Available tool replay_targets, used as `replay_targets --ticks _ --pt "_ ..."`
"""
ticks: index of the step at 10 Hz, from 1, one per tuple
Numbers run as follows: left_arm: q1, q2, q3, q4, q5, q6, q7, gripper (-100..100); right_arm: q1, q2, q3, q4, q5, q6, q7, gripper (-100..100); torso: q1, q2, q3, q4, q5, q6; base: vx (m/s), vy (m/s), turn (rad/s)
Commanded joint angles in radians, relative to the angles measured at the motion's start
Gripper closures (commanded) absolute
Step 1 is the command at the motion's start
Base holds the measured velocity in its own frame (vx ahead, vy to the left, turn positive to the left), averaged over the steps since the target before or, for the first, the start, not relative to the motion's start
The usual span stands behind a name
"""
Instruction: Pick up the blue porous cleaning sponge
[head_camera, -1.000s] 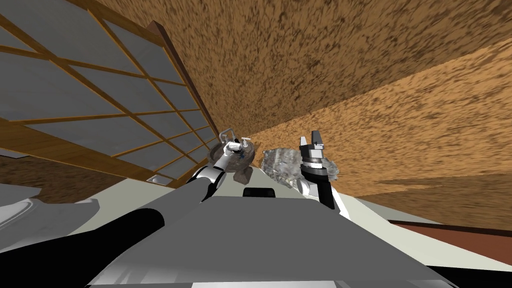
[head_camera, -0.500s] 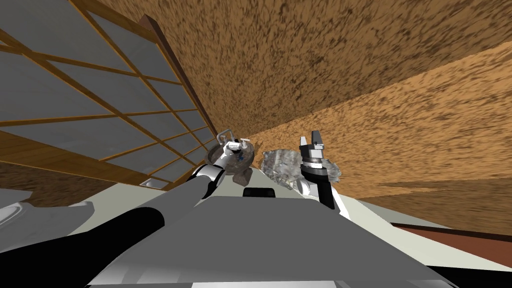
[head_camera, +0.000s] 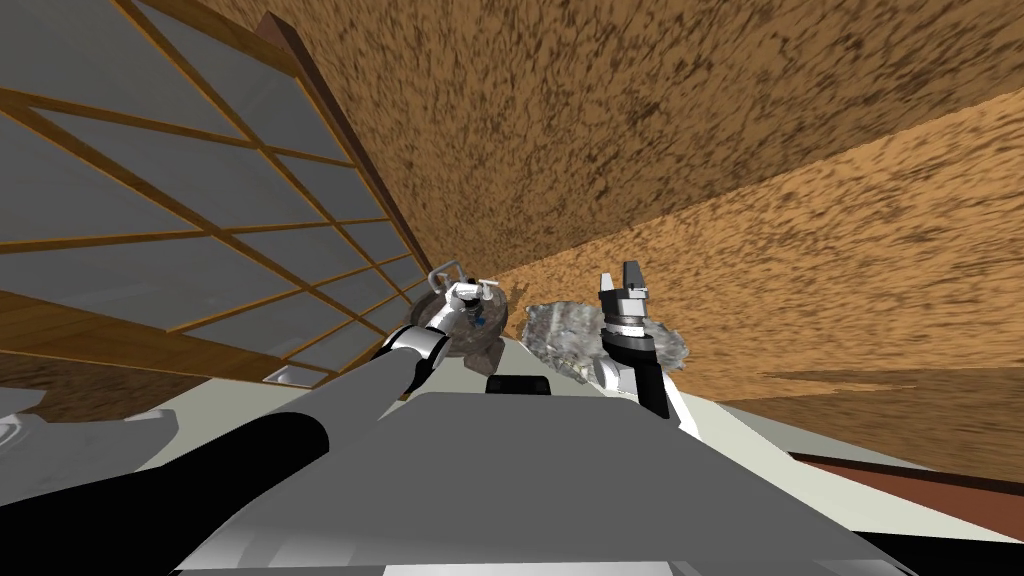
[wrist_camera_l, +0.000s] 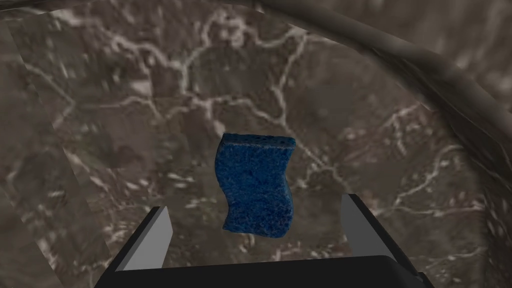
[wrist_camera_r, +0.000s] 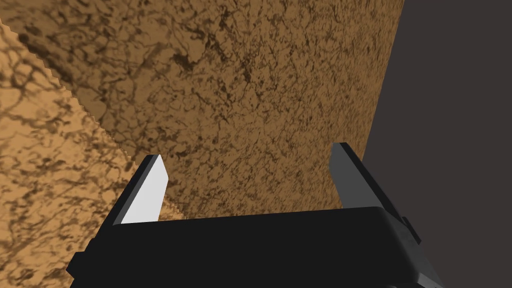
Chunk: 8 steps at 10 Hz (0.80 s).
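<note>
The blue wavy sponge (wrist_camera_l: 256, 185) lies flat on the bottom of a brown marbled basin (wrist_camera_l: 150, 100). My left gripper (wrist_camera_l: 256, 205) hangs open just above it, one finger on each side of the sponge's near end and neither touching it. From the head view, the left gripper (head_camera: 468, 298) reaches into that round basin (head_camera: 437, 320) below the window. My right gripper (head_camera: 625, 276) is held up apart from the basin, open and empty, its fingers (wrist_camera_r: 150, 187) standing wide.
A grey tap (head_camera: 445, 272) rises at the basin's far rim. A crumpled silvery lump (head_camera: 555, 335) sits between the arms. The wood-framed window (head_camera: 200, 240) fills the left, with brown mottled walls (head_camera: 650, 130) behind and to the right. The basin's curved rim (wrist_camera_l: 425, 65) runs well away from the sponge.
The head camera has turned a little, sliding the window to the left. My left hand has edged slightly further over the basin. The right arm has not moved.
</note>
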Motion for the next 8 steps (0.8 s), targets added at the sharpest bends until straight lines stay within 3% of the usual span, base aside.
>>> replay_targets --ticks 1,2,4,5,6,8 --pt "0.0 0.0 0.0 0.0 0.0 0.0 0.0 0 0.0 0.0 0.0 0.0 0.0 0.0 0.0 0 0.0 0.0 0.0 0.0 0.0 0.0 0.006 0.0 0.0" --pt "0.015 -0.008 0.0 0.018 -0.008 -0.033 -0.002 -100 0.0 0.0 0.0 0.0 0.0 0.0 0.0 0 0.0 0.002 0.001 0.0 0.0 0.0 0.018 0.007 -0.023" --pt "0.028 -0.014 -0.001 0.033 -0.015 -0.06 -0.003 -100 0.0 0.0 0.0 0.0 0.0 0.0 0.0 0 0.001 0.002 0.001 0.0 0.0 0.0 0.015 0.012 -0.023" --pt "0.019 -0.012 0.0 0.032 -0.012 -0.049 -0.003 -100 0.0 0.0 0.0 0.0 0.0 0.0 0.0 0 0.001 0.002 0.001 0.001 0.0 0.0 0.005 0.004 -0.003" --pt "0.019 -0.012 0.0 0.034 -0.012 -0.053 -0.004 100 0.0 0.0 0.0 0.0 0.0 0.0 0.0 0 0.001 0.002 0.001 0.001 0.0 0.0 0.0 0.0 0.0" --pt "0.019 -0.011 0.0 0.034 -0.012 -0.052 -0.003 100 0.0 0.0 0.0 0.0 0.0 0.0 0.0 0 0.001 0.002 0.001 0.0 0.001 0.001 0.0 0.0 0.0"
